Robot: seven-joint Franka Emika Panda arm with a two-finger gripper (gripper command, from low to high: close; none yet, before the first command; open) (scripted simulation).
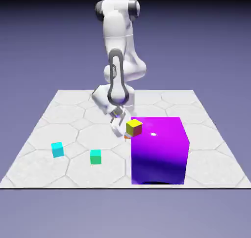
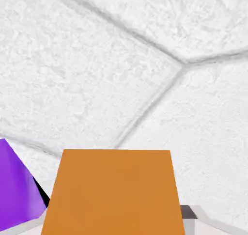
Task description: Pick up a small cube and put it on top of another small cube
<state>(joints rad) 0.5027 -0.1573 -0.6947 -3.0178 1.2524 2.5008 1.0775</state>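
The fingers (image 1: 119, 125) pinch the small orange cube (image 2: 114, 193), huge in the hand view yet a sliver outside, low over the bench (image 1: 59, 114) beside the big purple cube (image 1: 159, 151) behind a yellow cube (image 1: 134, 127).

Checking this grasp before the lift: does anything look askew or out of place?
Nothing is spilled or damaged. The one oddity: the small yellow cube seems to sit above the small orange cube, beside the big purple cube, in the exterior view. The gripper has shut on the orange one, which looks squarely held.
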